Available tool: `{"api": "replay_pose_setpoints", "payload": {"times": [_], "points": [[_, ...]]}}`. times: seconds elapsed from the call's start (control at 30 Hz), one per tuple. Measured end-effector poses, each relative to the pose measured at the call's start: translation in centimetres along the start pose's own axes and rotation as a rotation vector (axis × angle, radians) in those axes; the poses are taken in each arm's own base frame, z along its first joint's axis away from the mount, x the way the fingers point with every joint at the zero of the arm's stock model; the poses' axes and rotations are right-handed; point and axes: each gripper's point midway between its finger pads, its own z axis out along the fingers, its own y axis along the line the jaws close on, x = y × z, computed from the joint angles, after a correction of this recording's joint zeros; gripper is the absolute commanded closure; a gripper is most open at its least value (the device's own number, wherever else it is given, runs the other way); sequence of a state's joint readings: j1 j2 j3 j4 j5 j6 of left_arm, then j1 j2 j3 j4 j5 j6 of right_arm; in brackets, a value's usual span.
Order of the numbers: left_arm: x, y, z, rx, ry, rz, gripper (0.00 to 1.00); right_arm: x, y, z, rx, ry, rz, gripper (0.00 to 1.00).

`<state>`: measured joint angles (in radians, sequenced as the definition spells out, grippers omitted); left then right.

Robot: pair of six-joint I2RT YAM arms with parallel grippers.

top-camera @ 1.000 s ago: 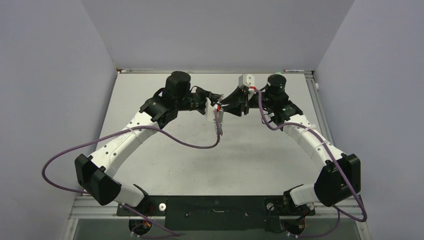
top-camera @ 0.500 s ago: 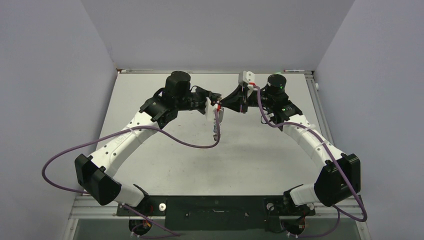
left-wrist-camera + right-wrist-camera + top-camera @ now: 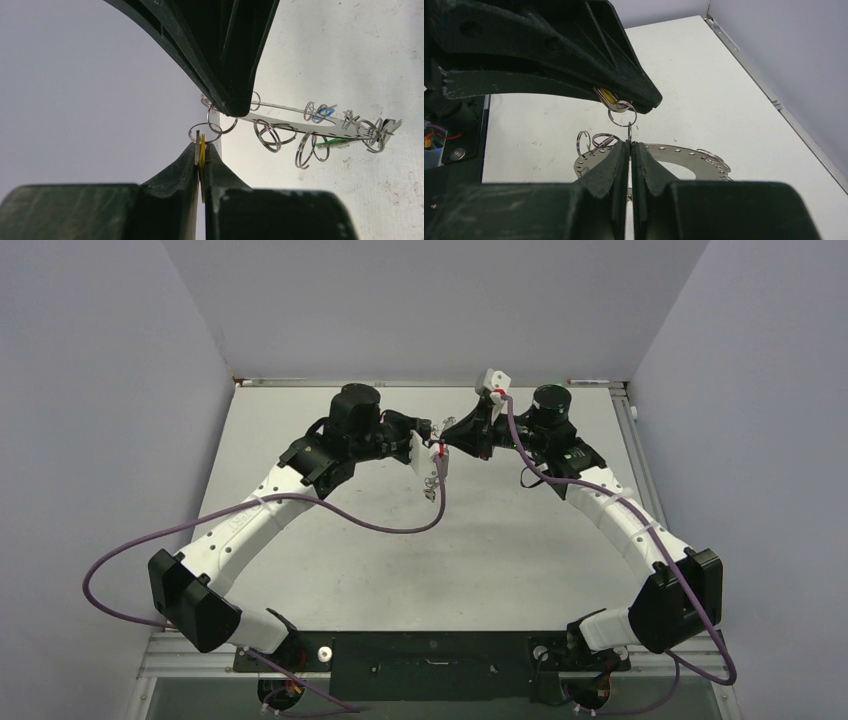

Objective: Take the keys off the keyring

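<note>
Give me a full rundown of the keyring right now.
The keyring is a wide, flat ring of shiny grey metal with small holes along its rim. It hangs steeply above the table, edge-on to the left wrist camera. Wire split rings loop through the holes; a blue key and green key dangle from some. The right gripper is shut at its near edge, apparently on one split ring, which links to the yellow key in the shut left gripper.

Pale lavender walls [image 3: 100, 360] box in a white, scuffed table [image 3: 480, 560] — even light.
</note>
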<state>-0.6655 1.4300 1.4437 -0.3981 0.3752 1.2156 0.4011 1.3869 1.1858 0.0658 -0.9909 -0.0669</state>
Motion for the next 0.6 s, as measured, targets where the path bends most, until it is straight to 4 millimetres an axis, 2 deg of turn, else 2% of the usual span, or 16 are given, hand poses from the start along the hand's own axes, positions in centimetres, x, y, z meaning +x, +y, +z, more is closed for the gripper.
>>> {"api": "replay_pose_setpoints", "payload": {"times": [0.3,0.6], "points": [[1.7,-0.4,-0.3,-0.013,0.067,-0.027,1.0,-0.1,-0.7,-0.1,0.079,-0.004,0.047,0.95],[1.9,-0.7,-0.1,-0.025,0.064,-0.088,1.0,-0.5,-0.8,-0.7,0.152,-0.092,0.042,0.95]]}}
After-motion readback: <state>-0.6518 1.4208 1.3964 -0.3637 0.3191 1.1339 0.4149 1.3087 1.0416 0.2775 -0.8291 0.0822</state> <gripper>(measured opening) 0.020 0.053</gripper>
